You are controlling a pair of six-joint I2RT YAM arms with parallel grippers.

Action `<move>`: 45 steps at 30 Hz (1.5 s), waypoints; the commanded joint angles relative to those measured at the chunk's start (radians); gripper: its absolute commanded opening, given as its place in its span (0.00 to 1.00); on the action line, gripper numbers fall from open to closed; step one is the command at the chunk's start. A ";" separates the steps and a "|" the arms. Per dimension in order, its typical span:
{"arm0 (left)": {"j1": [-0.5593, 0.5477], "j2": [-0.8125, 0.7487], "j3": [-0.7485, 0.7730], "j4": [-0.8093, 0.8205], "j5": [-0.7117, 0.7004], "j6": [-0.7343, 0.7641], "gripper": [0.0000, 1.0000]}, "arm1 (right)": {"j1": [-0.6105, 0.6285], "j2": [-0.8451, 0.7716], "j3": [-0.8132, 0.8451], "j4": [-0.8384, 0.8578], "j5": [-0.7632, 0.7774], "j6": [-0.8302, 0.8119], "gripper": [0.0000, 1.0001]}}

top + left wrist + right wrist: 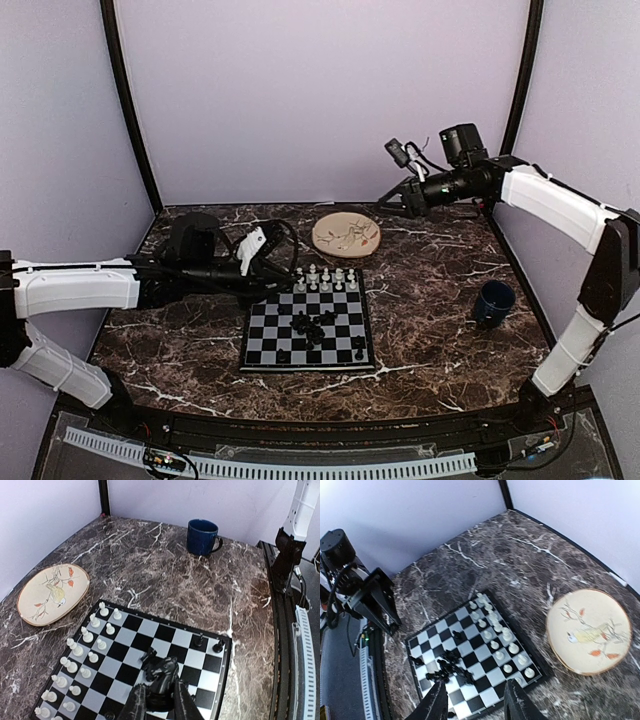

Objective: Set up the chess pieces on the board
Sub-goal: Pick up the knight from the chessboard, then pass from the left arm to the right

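In the top view, the board [262, 346] is lying on the surface in front of both arms. The white pieces [325, 279] are standing in two rows at its far edge, while a heap of black pieces [314, 328] is resting near the middle. The left gripper [256, 250] is being held over the far left corner of the board. The right gripper [388, 198] is being held high and far back, beside the plate [330, 240]. The left arm is therefore judged to be the nearer one.

In the left wrist view, the left gripper is being pressed onto a black piece [162, 672], apparently a knight, which is being carried above the middle squares. Two lone black pieces [199, 640] are standing at the board edge opposite the white rows. The home side of the carried piece is therefore judged to lie away from the white rows, toward the arm bases.

In the right wrist view, the fingers [437, 705] of the right gripper are being kept spread, with nothing between them. The board is seen far below.
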 commanded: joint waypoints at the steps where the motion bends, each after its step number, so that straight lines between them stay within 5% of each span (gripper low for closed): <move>1: -0.056 -0.019 -0.063 0.326 -0.127 -0.128 0.15 | 0.103 0.141 0.147 -0.082 -0.139 0.133 0.40; 8: -0.124 0.015 -0.078 0.427 -0.278 -0.133 0.15 | 0.205 0.256 0.217 -0.047 -0.229 0.241 0.42; 17: -0.135 0.043 -0.046 0.418 -0.282 -0.113 0.15 | 0.254 0.286 0.171 0.094 -0.359 0.407 0.43; 30: -0.135 0.057 -0.036 0.430 -0.293 -0.104 0.15 | 0.311 0.333 0.190 0.077 -0.353 0.412 0.37; 45: -0.135 0.067 -0.036 0.447 -0.308 -0.103 0.17 | 0.323 0.323 0.172 0.079 -0.329 0.397 0.00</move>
